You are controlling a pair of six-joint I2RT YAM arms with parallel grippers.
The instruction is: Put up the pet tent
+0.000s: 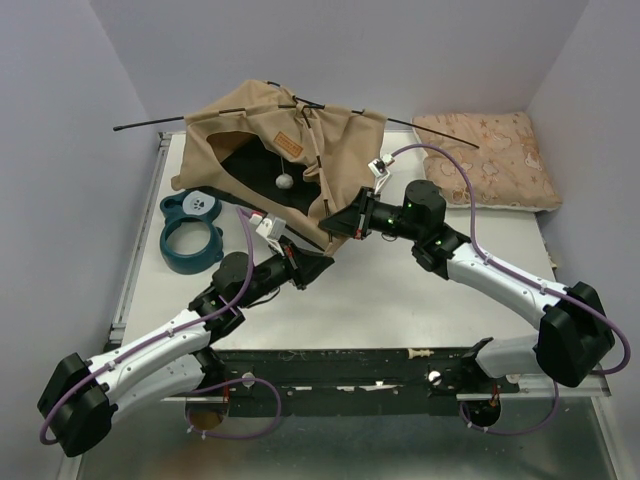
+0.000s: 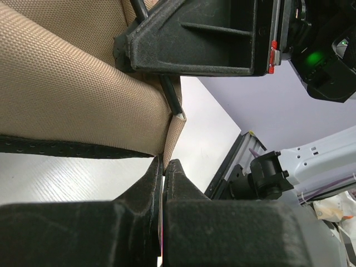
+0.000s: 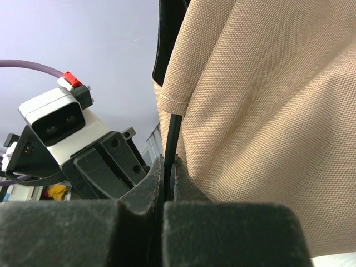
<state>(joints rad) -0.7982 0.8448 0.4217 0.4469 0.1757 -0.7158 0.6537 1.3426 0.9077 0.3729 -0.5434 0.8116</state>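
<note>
Two grips at the pet tent's (image 1: 240, 120) corner: my left hand (image 2: 165, 162) pinches limp fabric (image 2: 72, 94), right hand (image 3: 168, 162) clamps its likely springy pole (image 3: 173, 133).

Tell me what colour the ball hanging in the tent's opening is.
White; the ball shows best in the top external view.

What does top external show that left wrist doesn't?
Only top external: the whole tent with its pom-pom and label, the cushion, and the teal rings.
Only left wrist: the left end effector shut on the tent's corner hem, and the pole ending in a bare tip just above that corner.
Both: tan tent fabric, and the right end effector shut on the pole close to the left one.
</note>
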